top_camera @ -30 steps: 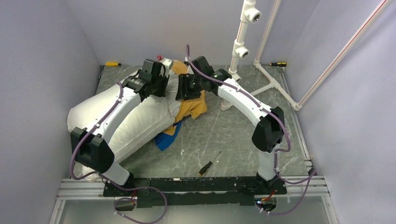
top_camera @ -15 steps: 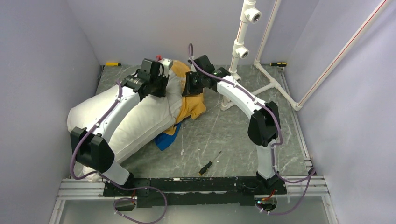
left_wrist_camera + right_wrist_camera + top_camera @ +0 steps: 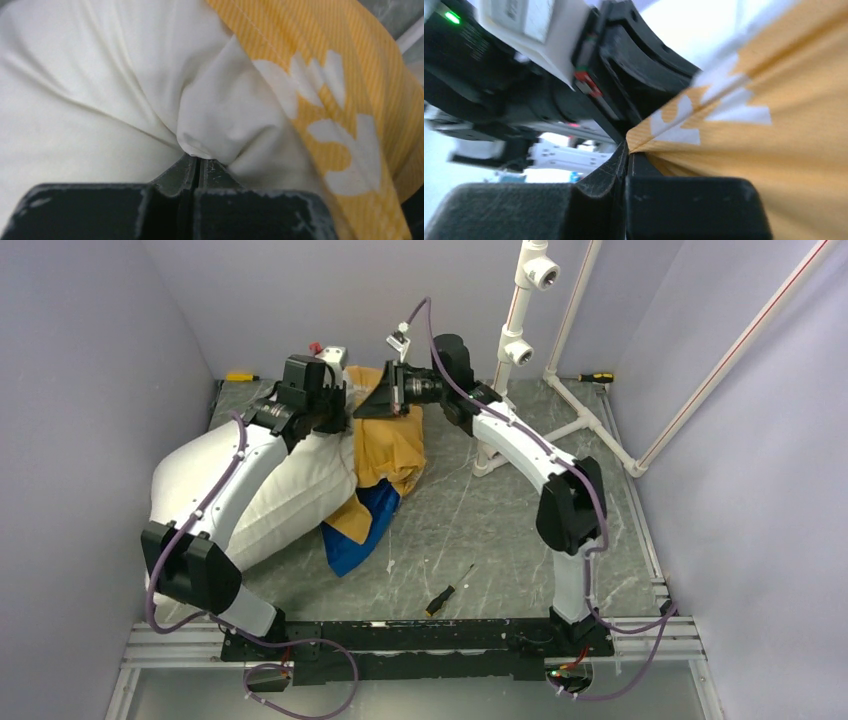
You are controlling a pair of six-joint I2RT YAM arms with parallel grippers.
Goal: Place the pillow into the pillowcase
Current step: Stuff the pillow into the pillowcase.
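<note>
the white pillow (image 3: 265, 495) lies on the grey surface (image 3: 500, 530) at left centre of the overhead frame. at its upper end, the left claw (image 3: 196, 161) is pinched shut on a fold of pillow fabric. just right of it the pillowcase (image 3: 392, 445) drapes orange side out, blue showing at its lower end, its top edge clamped in the fully closed right claw (image 3: 626, 150).

White pillow (image 3: 300, 502); pillowcase (image 3: 393, 445) orange-yellow, finely striped, with white shapes, blue underside.

No legible text; only blurred print on a white label (image 3: 529, 20) on the left arm (image 3: 489, 95).
</note>
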